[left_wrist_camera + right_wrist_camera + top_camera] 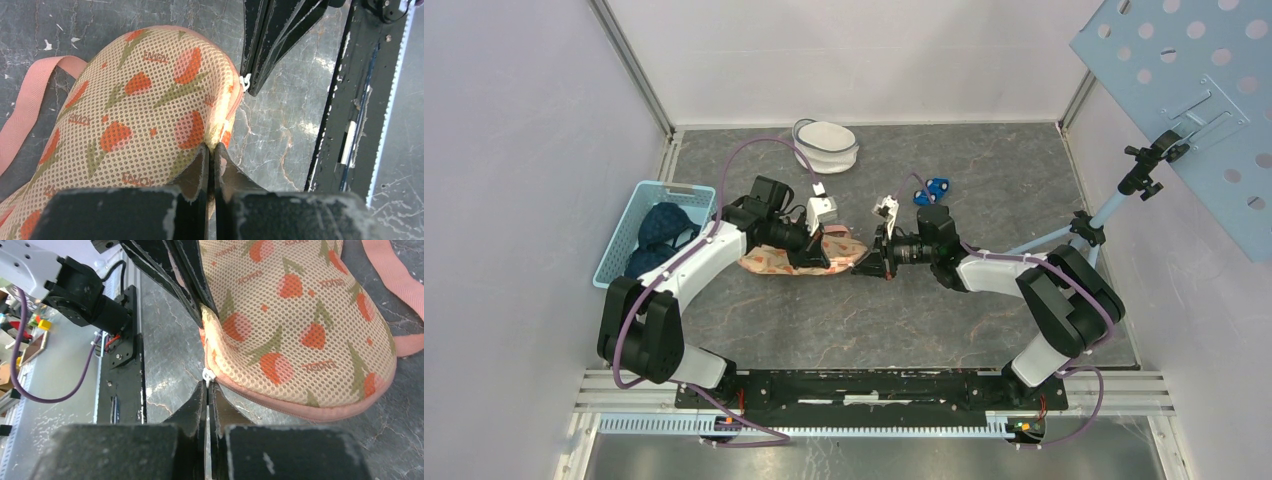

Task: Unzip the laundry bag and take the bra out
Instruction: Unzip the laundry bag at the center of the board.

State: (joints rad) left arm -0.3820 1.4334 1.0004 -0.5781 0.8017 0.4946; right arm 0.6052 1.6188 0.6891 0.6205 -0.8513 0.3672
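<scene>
Right wrist: jaws pinch zipper pull (208, 375) | left wrist: jaws pinch laundry bag (140, 100)

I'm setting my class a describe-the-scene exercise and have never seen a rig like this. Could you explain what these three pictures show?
These are two robot arms bolted to a table. The wide picture looks down from above and behind them. The other two come from a camera on each wrist, looking along that arm's own two fingers. In the middle lies a mesh laundry bag printed with red flowers. The left gripper is shut on the bag's edge. The right gripper is shut at the small white zip pull, apparently pinching it. Also on the table are a blue basket holding dark blue garments, and a white mesh pouch at the back.
</scene>
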